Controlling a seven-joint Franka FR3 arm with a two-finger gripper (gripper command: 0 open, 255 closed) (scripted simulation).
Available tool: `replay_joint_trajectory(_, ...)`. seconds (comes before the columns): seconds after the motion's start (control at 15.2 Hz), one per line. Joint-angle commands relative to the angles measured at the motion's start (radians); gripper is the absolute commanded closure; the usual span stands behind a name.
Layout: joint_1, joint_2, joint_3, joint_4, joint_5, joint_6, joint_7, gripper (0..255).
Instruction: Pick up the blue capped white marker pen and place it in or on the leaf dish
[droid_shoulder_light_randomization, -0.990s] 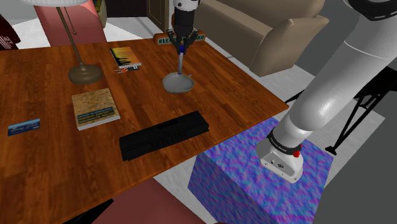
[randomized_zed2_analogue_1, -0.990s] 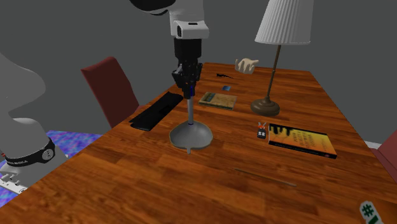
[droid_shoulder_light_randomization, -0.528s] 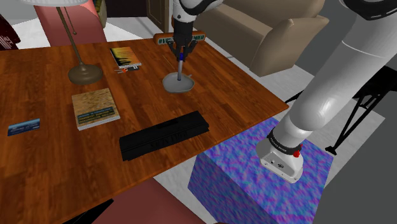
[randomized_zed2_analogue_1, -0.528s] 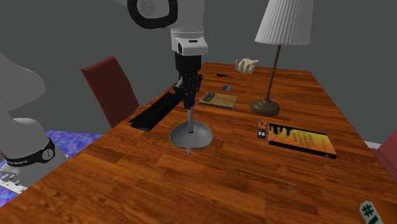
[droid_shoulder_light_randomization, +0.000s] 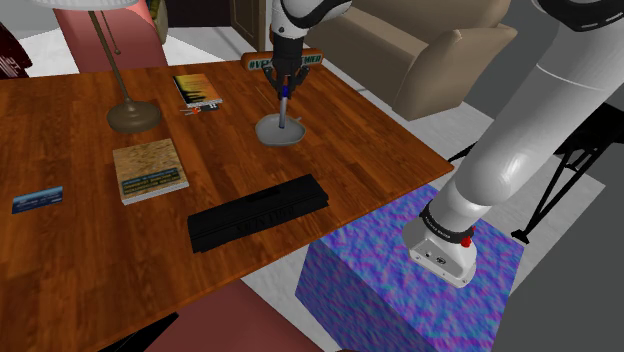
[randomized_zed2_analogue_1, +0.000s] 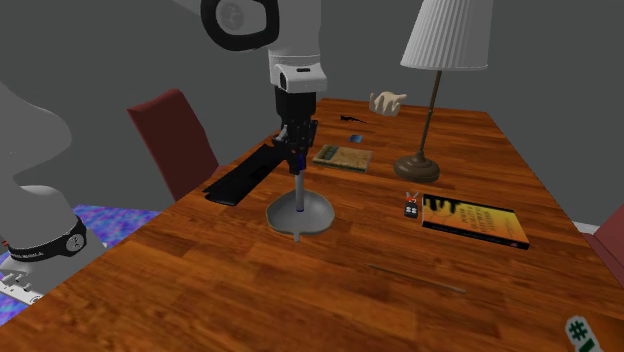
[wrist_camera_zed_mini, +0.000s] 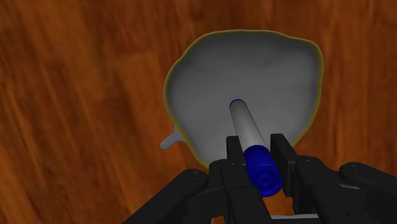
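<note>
Wrist view: the hand (wrist_camera_zed_mini: 257, 154) grips the marker (wrist_camera_zed_mini: 245, 124) by its blue cap, upright, tip down at the grey dish (wrist_camera_zed_mini: 254, 60).

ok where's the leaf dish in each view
Shoulder view: leaf dish upper middle, on the table beyond the flat black bar.
Second exterior view: dish at centre, right of that bar.
Wrist view: dish just beyond the gripper, under the marker.
Shared landmark: the blue-capped marker the gripper clasps upright over the dish.
</note>
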Motion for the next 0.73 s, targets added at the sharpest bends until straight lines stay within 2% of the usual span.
replay_joint_trajectory(0.0, 0.0, 0.0, 0.0, 0.0, 0.0, 0.0, 0.0, 0)
replay_joint_trajectory(0.33, 0.0, 0.0, 0.0, 0.0, 0.0, 0.0, 0.0, 0)
replay_joint_trajectory(0.59, -0.002, -0.034, -0.001, 0.09, 0.011, -0.123, -0.008, 0)
replay_joint_trajectory(0.66, -0.002, -0.034, -0.001, 0.09, 0.011, -0.123, -0.008, 0)
